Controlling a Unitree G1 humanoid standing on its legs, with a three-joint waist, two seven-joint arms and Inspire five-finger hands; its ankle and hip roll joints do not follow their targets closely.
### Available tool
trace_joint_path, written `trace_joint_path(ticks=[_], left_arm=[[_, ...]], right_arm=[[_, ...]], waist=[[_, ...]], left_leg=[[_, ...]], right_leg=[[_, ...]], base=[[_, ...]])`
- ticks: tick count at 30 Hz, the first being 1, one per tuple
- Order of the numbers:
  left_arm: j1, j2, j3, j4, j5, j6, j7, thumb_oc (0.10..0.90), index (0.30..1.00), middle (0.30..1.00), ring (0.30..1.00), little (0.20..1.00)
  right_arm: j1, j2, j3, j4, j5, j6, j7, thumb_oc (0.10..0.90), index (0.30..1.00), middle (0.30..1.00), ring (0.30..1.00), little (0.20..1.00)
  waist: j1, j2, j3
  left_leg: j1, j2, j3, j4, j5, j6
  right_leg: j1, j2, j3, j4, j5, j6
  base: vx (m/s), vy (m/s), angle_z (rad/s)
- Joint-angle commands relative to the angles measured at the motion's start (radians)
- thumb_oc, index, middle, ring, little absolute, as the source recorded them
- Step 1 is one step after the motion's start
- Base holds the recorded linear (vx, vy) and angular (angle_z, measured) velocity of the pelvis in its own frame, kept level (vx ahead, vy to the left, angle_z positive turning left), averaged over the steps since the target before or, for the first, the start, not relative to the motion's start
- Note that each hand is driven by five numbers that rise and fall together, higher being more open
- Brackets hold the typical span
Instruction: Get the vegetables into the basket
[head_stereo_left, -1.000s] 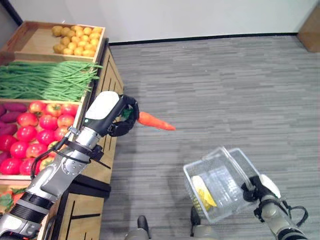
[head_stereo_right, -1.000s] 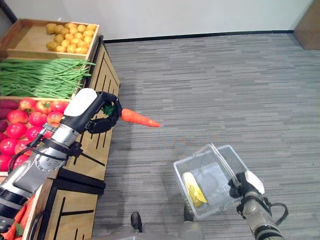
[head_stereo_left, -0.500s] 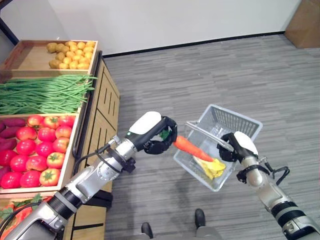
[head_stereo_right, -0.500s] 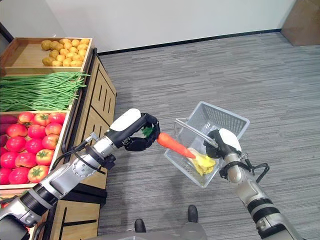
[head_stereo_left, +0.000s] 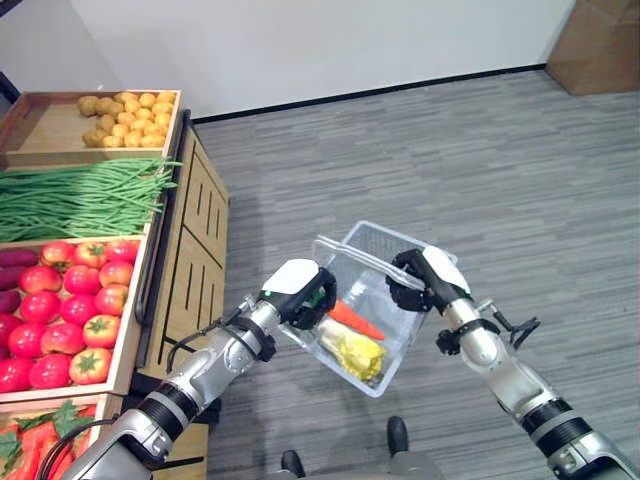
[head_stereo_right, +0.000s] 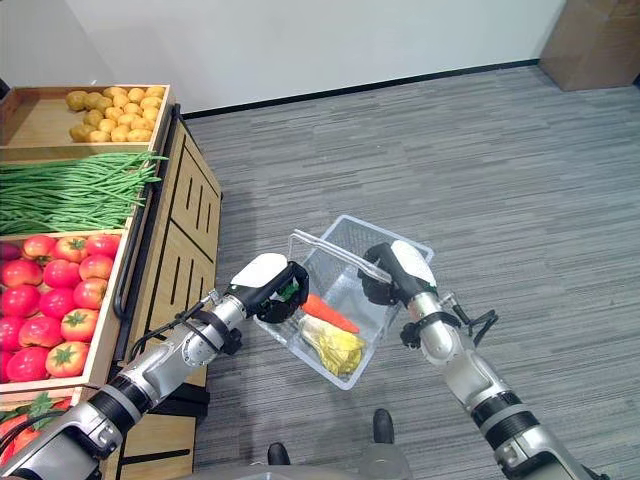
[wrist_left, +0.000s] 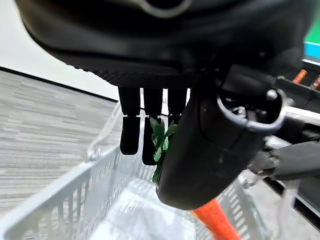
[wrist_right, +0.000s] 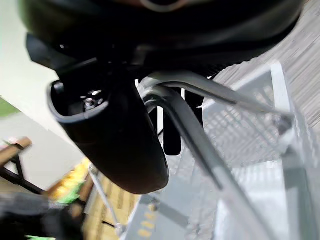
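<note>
Grey carpet floor (head_stereo_left: 480, 160), white wall behind; wooden produce stand (head_stereo_left: 185, 250) at robot's left. Right robot hand (head_stereo_left: 420, 282) grips handle of clear basket (head_stereo_left: 385, 240). Left robot hand (head_stereo_left: 300, 296) clasps carrot (head_stereo_left: 357, 320) by leafy top inside basket, carrot's tip pointing toward right robot hand, beside yellow-green vegetable (head_stereo_left: 352, 350).

Orange carrot (head_stereo_left: 356, 319) — clear basket (head_stereo_left: 385, 240) — grey-striped carpet (head_stereo_left: 480, 160).

Grocery shop — produce section.
Wooden display stand (head_stereo_left: 190, 240) at 9 o'clock: crates of tomatoes (head_stereo_left: 70, 310), green beans (head_stereo_left: 80, 195), potatoes (head_stereo_left: 125, 115).
</note>
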Motion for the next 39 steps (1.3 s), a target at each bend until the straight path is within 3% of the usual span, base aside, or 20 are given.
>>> trace_joint_path(ticks=[1,2,3,10,17,21,23,28,34,38,39], left_arm=[[-0.067,0.015,0.045,0.067,0.072,0.021,0.112,0.400,0.300,0.300,0.300,0.300],[-0.067,0.014,0.045,0.068,0.073,0.021,0.114,0.418,0.325,0.325,0.325,0.325],[-0.053,0.001,0.064,0.094,0.083,0.050,0.121,0.900,1.000,1.000,1.000,1.000],[-0.004,-0.021,0.103,0.119,0.105,0.070,0.140,0.900,1.000,1.000,1.000,1.000],[0.019,-0.017,0.099,0.068,0.075,0.045,0.129,0.900,1.000,1.000,1.000,1.000],[0.082,-0.013,0.133,-0.024,-0.067,0.001,0.090,0.900,1.000,1.000,1.000,1.000],[0.174,-0.015,0.191,-0.076,-0.250,-0.035,0.029,0.900,1.000,1.000,1.000,1.000],[0.365,0.017,0.297,-0.124,-0.453,-0.033,-0.053,0.900,1.000,1.000,1.000,1.000],[0.482,0.038,0.356,-0.024,-0.500,-0.018,-0.128,0.900,1.000,1.000,1.000,1.000],[0.505,-0.019,0.386,0.320,-0.368,0.025,-0.115,0.900,1.000,1.000,1.000,1.000],[0.505,-0.019,0.386,0.320,-0.368,0.025,-0.115,0.900,1.000,1.000,1.000,1.000]], right_arm=[[-0.082,0.057,-0.040,-0.215,0.147,-0.188,-0.028,0.400,0.300,0.300,0.300,0.300],[-0.081,0.056,-0.040,-0.216,0.147,-0.188,-0.028,0.400,0.300,0.300,0.300,0.300],[-0.062,0.057,-0.041,-0.234,0.149,-0.186,-0.025,0.400,0.300,0.300,0.300,0.300],[0.004,0.053,-0.071,-0.222,0.160,-0.173,-0.027,0.400,0.300,0.300,0.300,0.300],[0.021,0.057,-0.089,-0.156,0.119,-0.157,-0.043,0.400,0.300,0.300,0.300,0.300],[0.052,0.073,-0.121,-0.078,0.101,-0.139,-0.062,0.400,0.300,0.300,0.300,0.300],[0.106,0.084,-0.178,-0.002,0.090,-0.124,-0.073,0.400,0.300,0.300,0.300,0.300],[0.184,0.071,-0.277,0.145,-0.002,-0.091,-0.100,0.400,0.300,0.300,0.300,0.300],[0.192,0.077,-0.354,0.390,-0.011,-0.066,-0.127,0.400,0.300,0.300,0.300,0.300],[0.203,0.070,-0.394,0.630,-0.002,-0.051,-0.139,0.400,0.300,0.300,0.300,0.300],[0.203,0.070,-0.394,0.630,-0.002,-0.051,-0.139,0.400,0.300,0.300,0.300,0.300]], waist=[[0.006,-0.093,-0.112],[0.007,-0.093,-0.113],[0.007,-0.094,-0.112],[0.006,-0.098,-0.117],[0.014,-0.097,-0.120],[0.023,-0.099,-0.119],[0.035,-0.099,-0.113],[0.059,-0.098,-0.109],[0.091,-0.099,-0.099],[0.120,-0.108,-0.090],[0.120,-0.108,-0.090]], left_leg=[[-0.045,0.013,-0.038,0.000,0.002,-0.035],[-0.045,0.013,-0.038,0.000,0.002,-0.035],[-0.046,0.014,-0.038,0.000,0.002,-0.035],[-0.047,0.016,-0.040,0.000,0.006,-0.038],[-0.053,0.014,-0.051,0.000,0.010,-0.038],[-0.057,0.012,-0.063,0.000,0.012,-0.037],[-0.060,0.009,-0.074,0.000,0.015,-0.035],[-0.070,0.004,-0.105,0.000,0.020,-0.032],[-0.090,-0.004,-0.151,0.000,0.029,-0.031],[-0.112,-0.013,-0.194,0.000,0.038,-0.030],[-0.112,-0.013,-0.194,0.000,0.038,-0.030]], right_leg=[[0.010,-0.067,-0.056,-0.001,-0.023,0.072],[0.010,-0.067,-0.056,-0.001,-0.023,0.072],[0.009,-0.067,-0.057,-0.001,-0.023,0.071],[0.013,-0.065,-0.063,-0.001,-0.024,0.068],[0.020,-0.071,-0.076,-0.001,-0.026,0.067],[0.024,-0.074,-0.087,-0.001,-0.026,0.067],[0.030,-0.076,-0.097,-0.001,-0.025,0.066],[0.044,-0.081,-0.125,-0.001,-0.028,0.066],[0.062,-0.088,-0.169,-0.001,-0.033,0.068],[0.076,-0.093,-0.214,-0.001,-0.036,0.070],[0.076,-0.093,-0.214,-0.001,-0.036,0.070]], base=[[0.00,0.008,-0.04],[0.00,0.000,0.00],[0.00,0.000,0.00],[0.00,0.000,0.00],[0.00,-0.001,0.01],[0.00,-0.004,0.02],[0.01,-0.004,0.09],[0.02,-0.004,0.20],[0.01,-0.001,0.32],[0.01,-0.001,0.30],[0.02,0.013,0.44]])
